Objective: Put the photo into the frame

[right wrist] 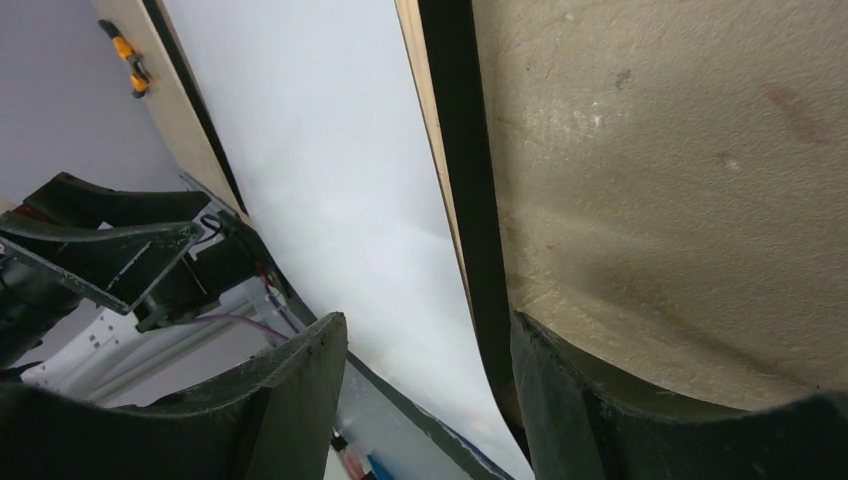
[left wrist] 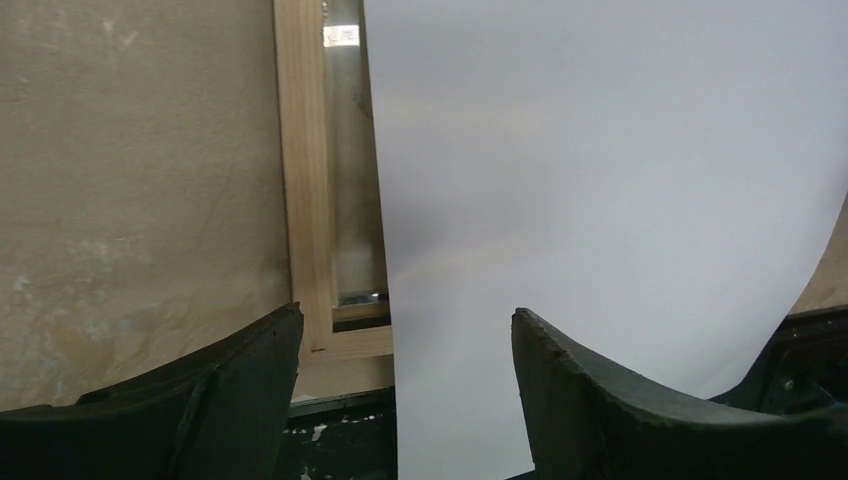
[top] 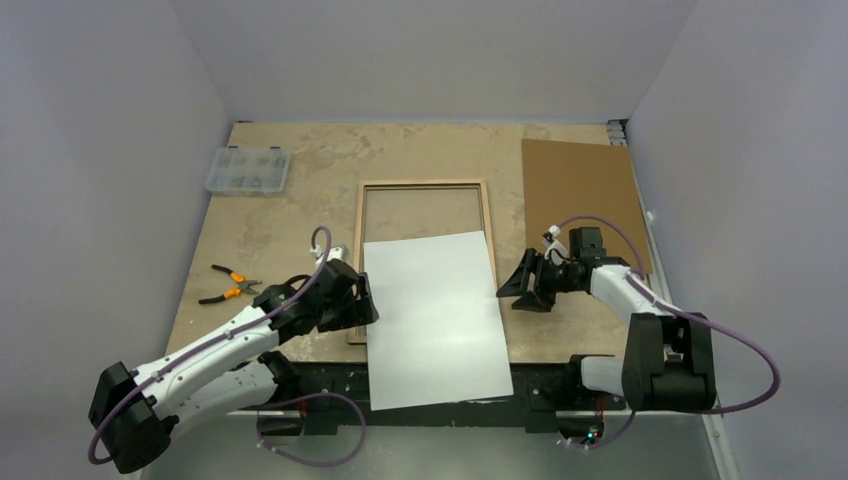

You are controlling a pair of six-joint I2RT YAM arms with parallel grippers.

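Note:
The photo (top: 435,320) lies white back up over the near half of the frame (top: 423,184), and its near end hangs past the table's front edge. The frame lies tan wood side up. My left gripper (top: 362,300) is open at the photo's left edge. In the left wrist view (left wrist: 405,330) its jaws straddle that edge of the photo (left wrist: 600,180) beside the frame's rail (left wrist: 305,180). My right gripper (top: 510,290) is open at the photo's right edge. In the right wrist view (right wrist: 430,330) its jaws straddle the frame's dark side (right wrist: 465,200) and the photo (right wrist: 320,150).
A plain brown backing board (top: 580,200) lies at the back right. Orange-handled pliers (top: 228,284) lie left of my left arm. A clear compartment box (top: 247,169) sits at the back left. Grey walls close in the table on three sides.

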